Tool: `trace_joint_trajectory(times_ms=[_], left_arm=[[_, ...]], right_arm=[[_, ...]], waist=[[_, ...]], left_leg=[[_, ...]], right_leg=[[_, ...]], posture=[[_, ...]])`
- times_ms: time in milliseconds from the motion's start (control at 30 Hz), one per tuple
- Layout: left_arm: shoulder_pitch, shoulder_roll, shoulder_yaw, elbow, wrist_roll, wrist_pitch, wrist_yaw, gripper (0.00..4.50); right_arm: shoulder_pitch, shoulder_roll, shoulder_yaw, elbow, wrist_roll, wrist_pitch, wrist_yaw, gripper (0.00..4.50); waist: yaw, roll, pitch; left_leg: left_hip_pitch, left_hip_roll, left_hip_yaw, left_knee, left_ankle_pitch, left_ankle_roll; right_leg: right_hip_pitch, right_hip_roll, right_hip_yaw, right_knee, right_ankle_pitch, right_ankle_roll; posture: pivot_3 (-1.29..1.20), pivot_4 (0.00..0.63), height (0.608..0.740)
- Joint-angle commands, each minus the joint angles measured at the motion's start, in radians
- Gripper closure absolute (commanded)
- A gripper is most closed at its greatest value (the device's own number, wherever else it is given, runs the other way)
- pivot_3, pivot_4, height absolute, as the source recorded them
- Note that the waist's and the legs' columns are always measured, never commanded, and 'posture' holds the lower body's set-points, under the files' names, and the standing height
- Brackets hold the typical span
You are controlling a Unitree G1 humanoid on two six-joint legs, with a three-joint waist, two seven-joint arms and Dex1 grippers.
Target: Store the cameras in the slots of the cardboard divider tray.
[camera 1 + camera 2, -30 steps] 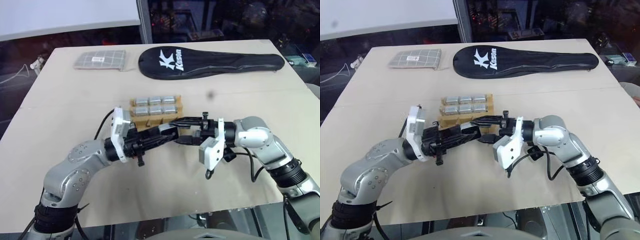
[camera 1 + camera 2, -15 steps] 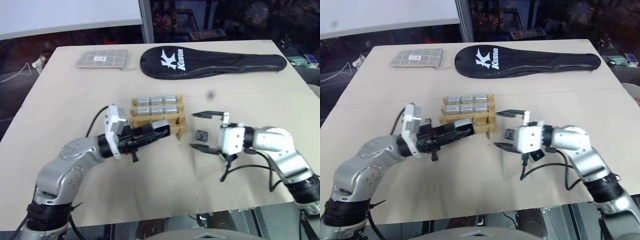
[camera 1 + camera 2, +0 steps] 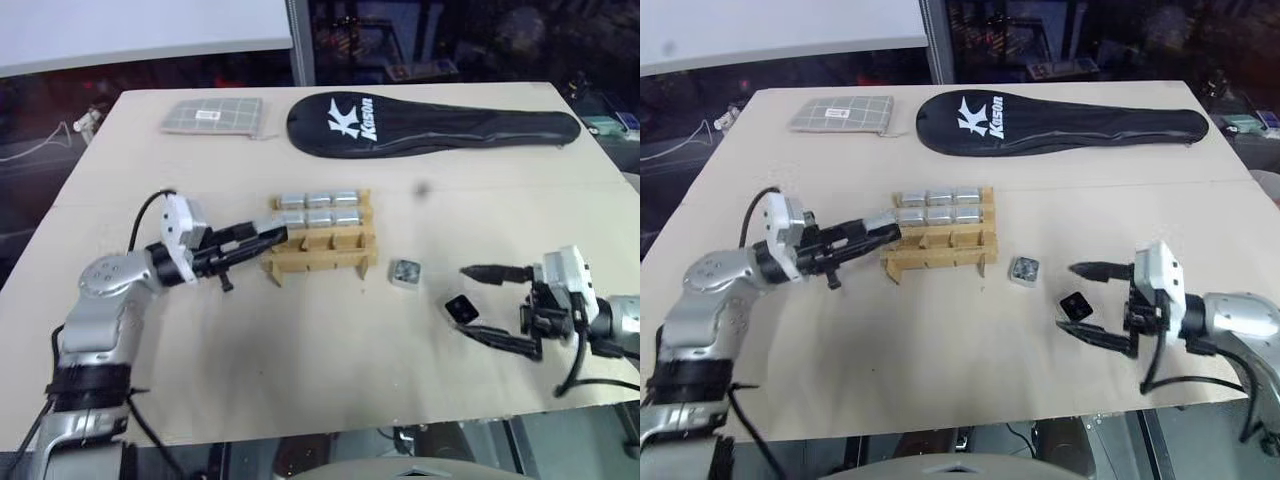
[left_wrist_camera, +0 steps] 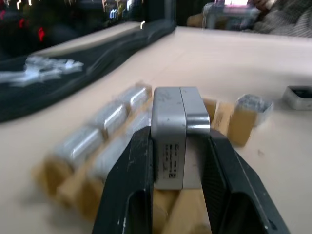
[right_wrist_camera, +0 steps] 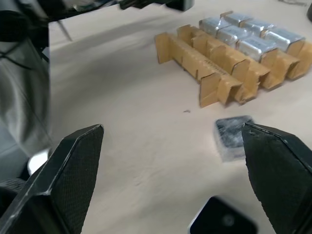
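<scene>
Tan tray (image 3: 322, 252) in the middle of the table (image 3: 300, 350), six grey cameras (image 3: 318, 210) filling its far slots. Left gripper (image 3: 270, 238) at the tray's 9 o'clock, squeezed tight on a grey camera (image 4: 176, 141) (held on edge). Right gripper (image 3: 484, 303) at 4 o'clock, spread wide, holding nothing. Between its fingers, a black-faced camera (image 3: 460, 308). Just beside the tray at 4 o'clock, a grey camera (image 3: 404, 272).

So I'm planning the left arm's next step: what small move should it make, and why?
Probably ease the left gripper, shut on a silvery grey square camera, over an empty front slot of the tan cardboard divider tray. The back rows already hold grey cameras, and the gripper hovers at the tray's left end.
</scene>
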State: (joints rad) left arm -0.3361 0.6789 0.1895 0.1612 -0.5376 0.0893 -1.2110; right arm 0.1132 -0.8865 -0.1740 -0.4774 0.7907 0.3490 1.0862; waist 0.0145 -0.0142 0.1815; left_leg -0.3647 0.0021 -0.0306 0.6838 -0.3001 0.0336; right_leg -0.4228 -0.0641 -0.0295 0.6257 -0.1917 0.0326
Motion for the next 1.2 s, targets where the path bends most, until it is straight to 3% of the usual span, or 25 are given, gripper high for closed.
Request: trace_joint_trajectory(times_ms=[33, 467, 667, 933, 1200], left_arm=[[-0.065, -0.017, 0.002, 0.101, -0.01, -0.071, -0.098, 3.76], [-0.33, -0.051, -0.08, 0.54, 0.125, -0.217, -0.298, 3.76], [-0.348, -0.041, -0.119, 0.59, 0.152, -0.219, -0.399, 3.76], [-0.423, -0.044, -0.105, 0.709, 0.199, -0.326, -0.401, 3.76], [-0.452, 0.006, -0.208, 0.742, 0.271, -0.398, -0.403, 3.76]], right_arm=[[0.0, 0.005, -0.053, -0.048, 0.041, 0.025, -0.005, 0.03], [0.044, 0.004, -0.15, -0.1, 0.076, 0.082, -0.009, 0.03], [0.074, 0.022, -0.169, -0.128, 0.073, 0.082, -0.031, 0.03], [0.083, 0.025, -0.189, -0.135, 0.076, 0.087, -0.039, 0.03], [0.076, 0.035, -0.177, -0.132, 0.065, 0.08, -0.044, 0.03]], waist=[[-0.004, 0.0, 0.0], [0.0, -0.002, 0.001], [-0.002, -0.002, 0.001], [0.0, -0.003, 0.001], [-0.001, -0.003, 0.001]], left_leg=[[0.0, 0.0, 0.0, 0.0, 0.0, 0.0], [-0.002, -0.001, 0.001, 0.001, 0.0, 0.0], [-0.002, 0.0, 0.001, 0.001, 0.0, 0.0], [-0.002, 0.0, 0.0, 0.002, 0.0, 0.0], [-0.003, -0.001, 0.0, 0.002, 0.0, 0.0]], right_leg=[[0.0, 0.0, 0.0, 0.0, 0.0, 0.001], [0.0, 0.001, -0.002, 0.0, 0.001, 0.001], [0.0, 0.001, -0.002, 0.0, 0.001, 0.001], [0.0, 0.001, -0.003, 0.0, 0.001, 0.002], [0.0, 0.001, -0.003, 0.0, 0.001, 0.002]], posture=[[0.0, 0.15, 0.74], [0.0, 0.15, 0.74], [0.0, 0.15, 0.74], [0.0, 0.15, 0.74], [0.0, 0.15, 0.74]])
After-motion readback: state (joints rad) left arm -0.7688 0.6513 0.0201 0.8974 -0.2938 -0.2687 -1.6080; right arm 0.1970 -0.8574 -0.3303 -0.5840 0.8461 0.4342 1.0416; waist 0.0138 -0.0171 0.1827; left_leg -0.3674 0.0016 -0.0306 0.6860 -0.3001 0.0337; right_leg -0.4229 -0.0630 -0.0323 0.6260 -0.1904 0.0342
